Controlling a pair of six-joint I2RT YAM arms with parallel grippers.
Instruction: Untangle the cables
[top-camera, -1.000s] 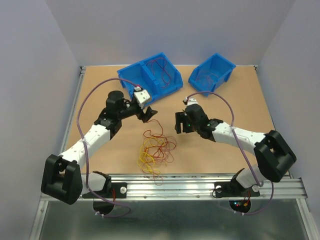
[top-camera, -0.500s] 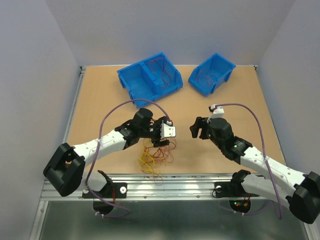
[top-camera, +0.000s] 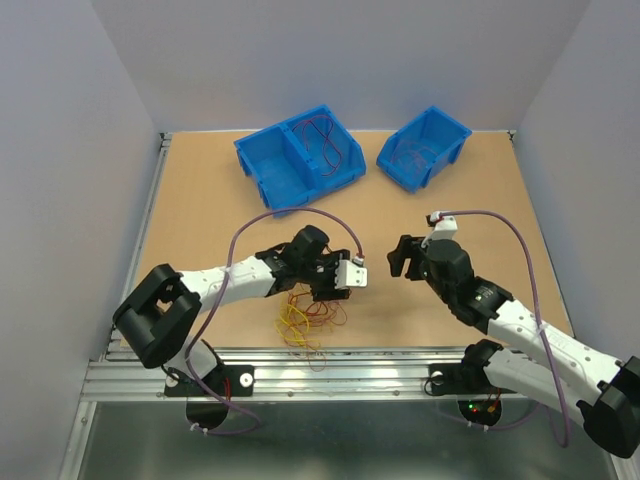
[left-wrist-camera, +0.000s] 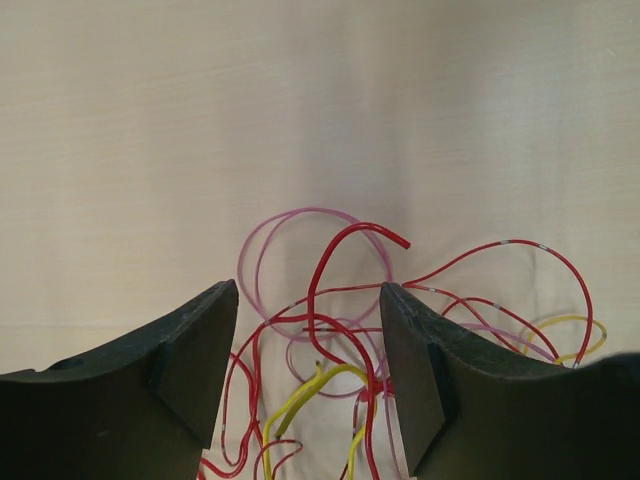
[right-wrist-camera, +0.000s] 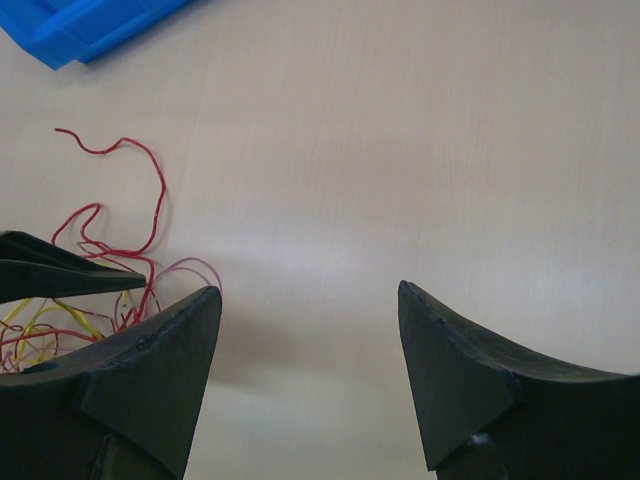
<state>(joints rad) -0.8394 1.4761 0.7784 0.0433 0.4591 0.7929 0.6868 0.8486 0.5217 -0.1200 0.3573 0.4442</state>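
Thin red and yellow cables lie tangled on the wooden table, close to its front metal rail; bare board lies right of them. The left gripper, fingers spread, straddles the tangle, clamping nothing and hiding its top. The right gripper, beside the tangle, is spread wide and empty.

A robotics lab test cell is indicated: a wooden tabletop enclosed by plain grey panels, robot arms bolted to an aluminium rail, blue parts bins behind
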